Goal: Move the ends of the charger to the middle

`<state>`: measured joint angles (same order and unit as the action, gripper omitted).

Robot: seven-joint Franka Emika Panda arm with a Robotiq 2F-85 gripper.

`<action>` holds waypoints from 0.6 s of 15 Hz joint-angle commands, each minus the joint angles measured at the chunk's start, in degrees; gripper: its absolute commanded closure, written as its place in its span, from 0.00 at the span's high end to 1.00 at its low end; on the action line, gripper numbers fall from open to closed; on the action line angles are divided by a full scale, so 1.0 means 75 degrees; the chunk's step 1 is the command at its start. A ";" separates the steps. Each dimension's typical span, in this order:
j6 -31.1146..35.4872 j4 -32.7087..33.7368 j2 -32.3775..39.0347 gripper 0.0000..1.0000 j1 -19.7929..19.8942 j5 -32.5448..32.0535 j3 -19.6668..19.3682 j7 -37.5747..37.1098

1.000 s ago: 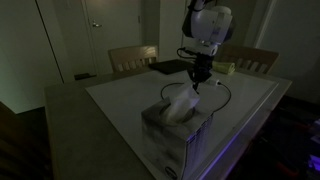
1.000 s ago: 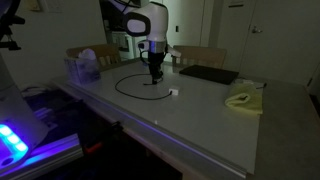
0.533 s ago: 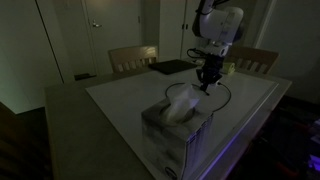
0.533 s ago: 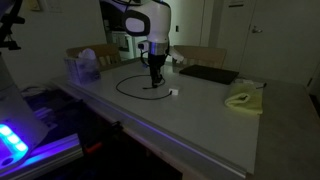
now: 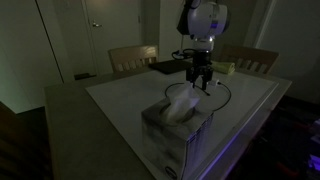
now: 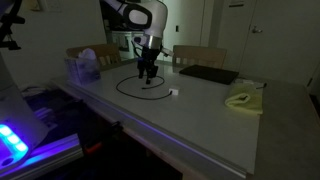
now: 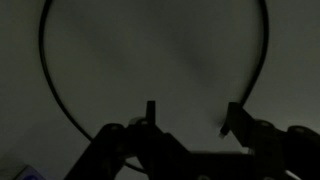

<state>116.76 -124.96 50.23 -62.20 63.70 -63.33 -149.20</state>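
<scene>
Ext. view, left to right: tissue box (image 6: 83, 68) at the bench (image 6: 200, 125) edge, then the charger (image 6: 120, 91) lying as a wide black loop, the claw (image 6: 146, 74) hanging low over the loop's far side, the pale plug (image 6: 173, 93) on bare top just past the loop at approx 4 o'clock from the claw, then a flat black pad (image 6: 208, 74) and a yellowish cloth (image 6: 244, 99) well apart to the right. Loop and plug sit roughly mid-bench

Wrist view: both fingers (image 7: 150, 115) spread wide w/ the cable's free end btwn them, close by the right one, yet the claw grips nothing; cable arcs round from 9 to 3 o'clock

Risks, as I judge them:
- Claw is over the loop's inside, and over the free end; closing here may pinch that end, dragging the whole loop
- Plug is small and light; an off-centre pinch could flick it away
- Pulling one end may tug the loop and shift the other end out

Hard to tell: the dark plain end is hard to make out; room is v. dim. Tissue box blocks the near part of the loop in an ext. view (image 5: 178, 120). Wrist view cuts the arc's top. Claw height above bench unclear
</scene>
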 commanded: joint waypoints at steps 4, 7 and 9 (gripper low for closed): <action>0.0130 0.0744 -0.1618 1.00 0.1519 -0.3819 0.1555 0.0347; -0.0002 0.0661 -0.1158 1.00 0.0987 -0.3194 0.1060 0.0036; -0.0002 0.0651 -0.1126 1.00 0.0953 -0.3191 0.1052 0.0036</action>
<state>116.75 -120.08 41.80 -55.07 39.77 -55.44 -148.93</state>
